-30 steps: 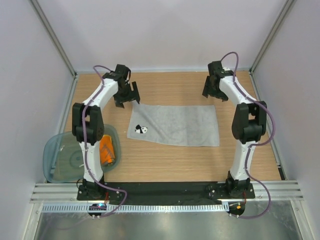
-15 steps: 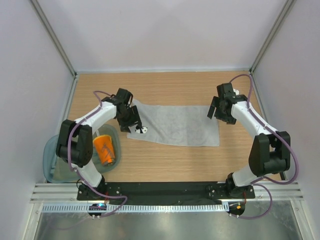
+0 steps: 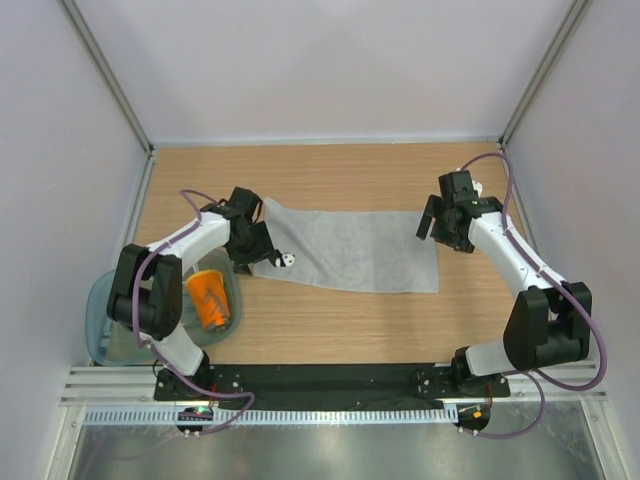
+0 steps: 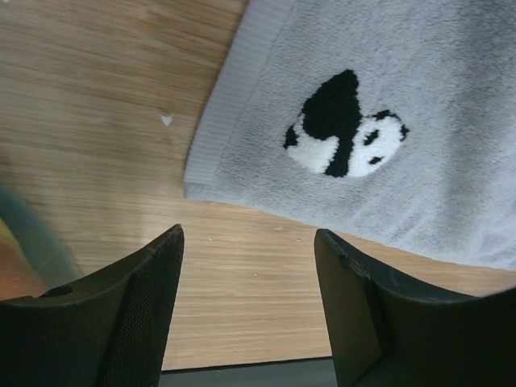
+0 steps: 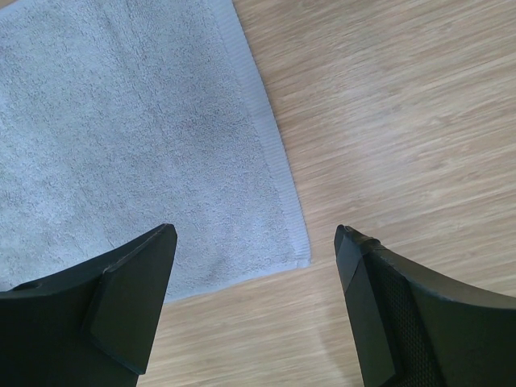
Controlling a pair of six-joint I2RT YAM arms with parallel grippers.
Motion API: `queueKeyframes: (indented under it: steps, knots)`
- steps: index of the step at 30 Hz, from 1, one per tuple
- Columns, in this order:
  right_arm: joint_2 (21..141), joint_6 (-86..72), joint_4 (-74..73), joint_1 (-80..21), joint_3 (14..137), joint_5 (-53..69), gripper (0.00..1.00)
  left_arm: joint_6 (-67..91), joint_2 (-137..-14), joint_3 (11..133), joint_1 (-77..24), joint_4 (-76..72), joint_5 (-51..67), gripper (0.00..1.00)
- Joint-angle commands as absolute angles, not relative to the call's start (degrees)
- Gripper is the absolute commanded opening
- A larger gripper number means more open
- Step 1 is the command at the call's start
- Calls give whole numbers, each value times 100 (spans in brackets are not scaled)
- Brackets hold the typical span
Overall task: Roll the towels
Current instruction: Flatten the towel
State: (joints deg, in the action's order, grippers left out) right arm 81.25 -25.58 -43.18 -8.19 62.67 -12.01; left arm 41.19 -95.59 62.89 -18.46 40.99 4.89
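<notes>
The grey towel (image 3: 350, 248) lies flat on the middle of the table, with a small panda patch (image 3: 286, 259) near its near-left corner. My left gripper (image 3: 252, 250) is open and empty, low over bare wood beside that corner. In the left wrist view the towel (image 4: 419, 72) and the panda patch (image 4: 343, 133) lie just ahead of the open left gripper (image 4: 248, 238). My right gripper (image 3: 441, 224) is open and empty above the towel's right edge, toward its near-right corner. In the right wrist view that corner of the towel (image 5: 121, 137) lies between the open fingers of the right gripper (image 5: 254, 234). The orange towel (image 3: 210, 298) lies in the teal tub.
The translucent teal tub (image 3: 115, 325) stands at the near left beside the left arm's base. Its edge shows at the left of the left wrist view (image 4: 32, 234). White walls enclose the wooden table (image 3: 330, 330) on three sides.
Both arms have swung down from the back of the table. The left gripper came to the towel's near-left corner and the right gripper toward its near-right corner. The towel has not moved.
</notes>
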Motion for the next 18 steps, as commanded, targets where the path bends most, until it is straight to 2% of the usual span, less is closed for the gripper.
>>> queueKeyframes:
  steps: [1, 11, 18]
  knots:
    - [8060, -2470, -4245, -817, 6284, -1231, 86, 3973, -9308, 6126, -1819, 4254, 0, 67]
    - [8024, -2470, -4219, -817, 6100, -1239, 86, 4025, -9562, 6073, -1828, 4210, -457, 62]
    - [8033, -2452, -4219, -817, 6100, -1222, 86, 4043, -9826, 6091, -1828, 3947, -352, 49]
